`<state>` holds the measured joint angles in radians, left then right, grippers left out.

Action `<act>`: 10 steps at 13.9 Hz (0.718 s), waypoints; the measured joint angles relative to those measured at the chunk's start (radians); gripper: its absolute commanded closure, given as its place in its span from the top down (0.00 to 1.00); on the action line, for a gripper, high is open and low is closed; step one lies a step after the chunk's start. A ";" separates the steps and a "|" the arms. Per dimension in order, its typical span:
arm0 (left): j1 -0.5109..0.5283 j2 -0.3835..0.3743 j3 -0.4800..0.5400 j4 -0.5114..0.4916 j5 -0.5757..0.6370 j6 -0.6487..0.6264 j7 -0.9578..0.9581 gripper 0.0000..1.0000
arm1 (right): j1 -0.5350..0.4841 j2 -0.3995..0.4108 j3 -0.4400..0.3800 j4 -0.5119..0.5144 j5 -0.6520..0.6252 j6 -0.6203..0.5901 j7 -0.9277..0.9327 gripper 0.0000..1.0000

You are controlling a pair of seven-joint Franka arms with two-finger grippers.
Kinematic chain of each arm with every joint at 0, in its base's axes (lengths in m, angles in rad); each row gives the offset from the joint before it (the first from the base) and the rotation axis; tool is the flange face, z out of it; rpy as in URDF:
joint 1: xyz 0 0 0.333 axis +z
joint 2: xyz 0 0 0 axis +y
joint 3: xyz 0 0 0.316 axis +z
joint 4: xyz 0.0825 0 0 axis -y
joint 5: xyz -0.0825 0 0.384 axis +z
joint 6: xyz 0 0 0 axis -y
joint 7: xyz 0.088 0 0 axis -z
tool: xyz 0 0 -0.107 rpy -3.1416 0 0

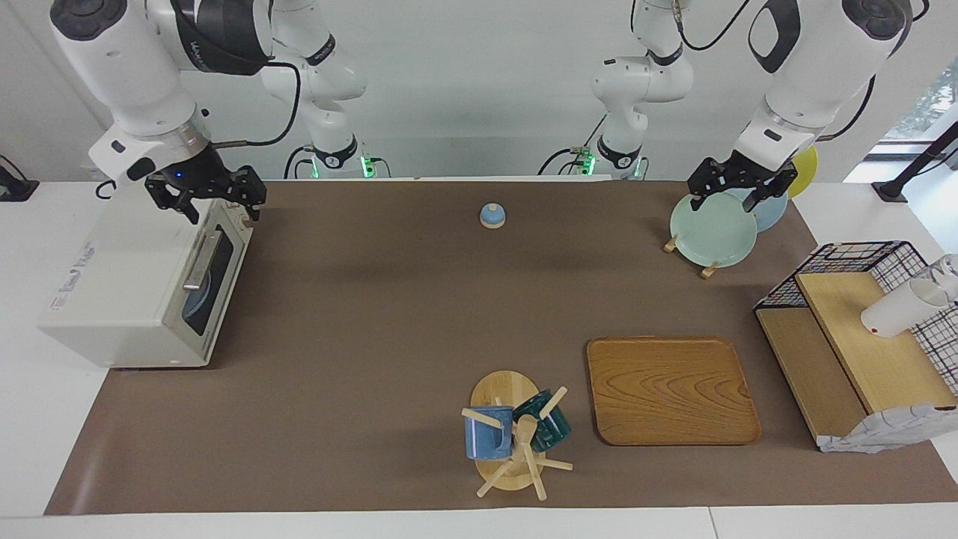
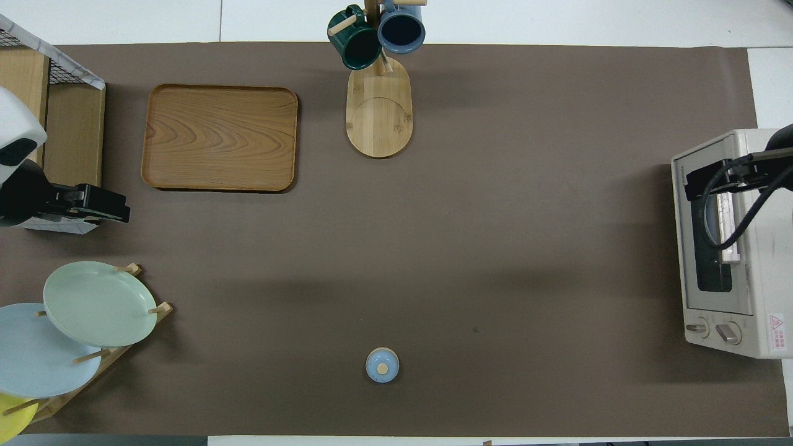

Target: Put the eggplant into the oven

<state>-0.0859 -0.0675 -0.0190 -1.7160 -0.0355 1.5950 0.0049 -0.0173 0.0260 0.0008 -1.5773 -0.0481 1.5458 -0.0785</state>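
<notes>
- Nearest the robots, we see the left gripper (image 1: 726, 201) hanging over the plate rack (image 1: 706, 268), jaws wide and holding nothing, above a pale green plate (image 1: 712, 232).
- A small blue lid (image 1: 492, 215) sits alone near the mat's (image 1: 389, 314) robot-side edge.
- At the right arm's end, the right gripper (image 1: 215, 213) hovers over the oven's (image 1: 112, 292) top corner by the door, spread wide and empty.
- The oven door is shut. A wide bare stretch of mat lies in front of it.
- We find the oven's lettering too small to read; a red warning sticker (image 2: 775, 324) sits by its knobs.
- We cannot see the eggplant in either view.
- Farther out lie a wooden tray (image 1: 672, 389) and a mug tree (image 1: 516, 442), near the mat's edge.
</notes>
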 measured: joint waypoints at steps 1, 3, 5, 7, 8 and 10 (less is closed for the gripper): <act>0.000 0.000 0.000 0.000 0.000 0.000 0.000 1.00 | 0.000 -0.007 0.000 0.000 0.000 -0.001 0.007 1.00; 0.000 0.000 0.000 0.000 0.000 0.000 0.000 1.00 | -0.003 -0.021 -0.008 0.000 0.000 -0.010 0.010 1.00; 0.000 0.000 0.000 0.000 0.000 0.000 0.000 1.00 | -0.014 -0.025 -0.017 0.000 0.000 -0.012 0.010 1.00; 0.000 0.000 0.000 0.000 0.000 0.000 0.000 1.00 | -0.015 -0.025 -0.015 -0.001 0.000 -0.013 0.010 1.00; 0.000 0.000 0.000 0.000 0.000 0.000 0.000 1.00 | -0.015 -0.025 -0.012 -0.001 0.000 -0.014 0.010 1.00; 0.000 0.000 0.000 0.000 0.000 0.000 0.000 1.00 | -0.015 -0.025 -0.011 -0.001 0.000 -0.017 0.010 1.00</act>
<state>-0.0859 -0.0675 -0.0190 -1.7160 -0.0355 1.5950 0.0049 -0.0327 0.0007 -0.0102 -1.5786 -0.0477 1.5285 -0.0682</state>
